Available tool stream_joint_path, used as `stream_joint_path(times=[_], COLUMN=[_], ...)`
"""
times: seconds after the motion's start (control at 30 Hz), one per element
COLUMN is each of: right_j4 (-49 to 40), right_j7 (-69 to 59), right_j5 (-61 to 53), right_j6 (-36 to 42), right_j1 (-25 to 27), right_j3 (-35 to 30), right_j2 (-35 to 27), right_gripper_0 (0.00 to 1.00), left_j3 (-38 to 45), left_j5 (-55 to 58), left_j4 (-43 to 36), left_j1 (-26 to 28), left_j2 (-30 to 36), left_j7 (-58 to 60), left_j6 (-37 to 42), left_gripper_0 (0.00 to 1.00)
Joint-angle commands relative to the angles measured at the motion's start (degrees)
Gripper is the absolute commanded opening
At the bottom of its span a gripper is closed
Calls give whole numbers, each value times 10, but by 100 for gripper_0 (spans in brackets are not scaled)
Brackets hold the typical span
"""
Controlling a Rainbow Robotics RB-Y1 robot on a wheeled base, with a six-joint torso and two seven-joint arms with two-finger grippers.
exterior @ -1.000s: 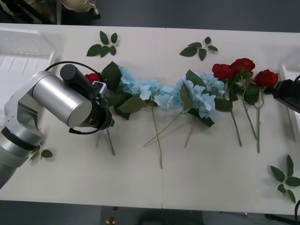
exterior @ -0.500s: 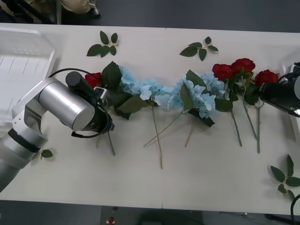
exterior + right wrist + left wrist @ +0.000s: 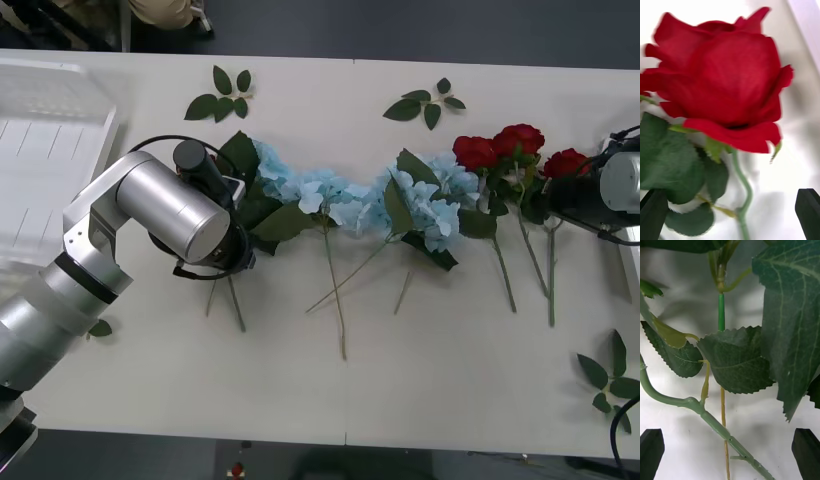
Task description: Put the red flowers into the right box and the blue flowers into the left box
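Observation:
Three red flowers (image 3: pixel 518 140) lie at the table's right, heads away from me, stems toward me. The rightmost rose (image 3: pixel 722 78) sits just ahead of my right gripper (image 3: pixel 732 217), which is open, its black fingers (image 3: pixel 808 212) either side of the stem. Blue flowers (image 3: pixel 310 188) with dark leaves stretch across the middle to a second cluster (image 3: pixel 435 200). My left gripper (image 3: pixel 730 459) is open and hovers low over green stems and leaves (image 3: pixel 735 363) at the row's left end. The left box (image 3: pixel 50 130) stands at the back left. The right box (image 3: pixel 632 265) shows its rim at the right edge.
Loose green leaf sprigs lie at the back left (image 3: pixel 220 95), the back middle (image 3: pixel 428 103), the front right (image 3: pixel 610 380) and by my left arm (image 3: pixel 98 327). Bare table runs along the near side.
My left arm has moved right and forward over the row's left end, covering a red bloom there. My right arm has come in from the right edge toward the rightmost rose.

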Motion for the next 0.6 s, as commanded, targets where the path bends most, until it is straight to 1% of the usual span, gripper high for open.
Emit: stream_joint_path(times=[0.03, 0.6], right_j4=[-2, 42], right_j7=[0, 20], right_j5=[27, 29], right_j6=[-3, -14], right_j1=[-16, -16], right_j3=[9, 27], right_j2=[-8, -7], right_gripper_0=[100, 100], left_j3=[-8, -10], left_j5=[-12, 3], left_j4=[4, 35], left_j1=[-14, -18], left_j2=[0, -7], left_j7=[-26, -35], left_j6=[-7, -19], left_gripper_0=[100, 99])
